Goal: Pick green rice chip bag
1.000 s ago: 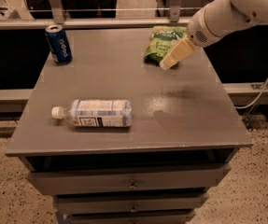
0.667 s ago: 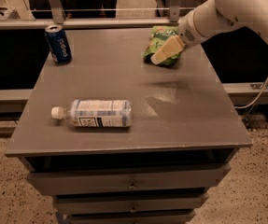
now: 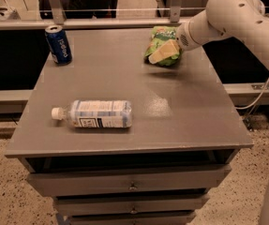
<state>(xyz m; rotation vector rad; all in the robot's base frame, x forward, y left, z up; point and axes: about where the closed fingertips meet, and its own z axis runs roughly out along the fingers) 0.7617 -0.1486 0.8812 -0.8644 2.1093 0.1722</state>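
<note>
The green rice chip bag lies at the far right of the grey tabletop, near the back edge. It is bright green and crinkly. My gripper reaches in from the right on the white arm and sits right over the bag, covering its middle. The bag's lower edge shows below the gripper.
A clear plastic bottle with a white cap lies on its side at the front left. A blue soda can stands at the back left corner. A rail runs behind the table. Drawers sit below the front edge.
My gripper has moved left and toward the back, from beside the bag's right edge to over the bag. The bottle and the can have not moved.
</note>
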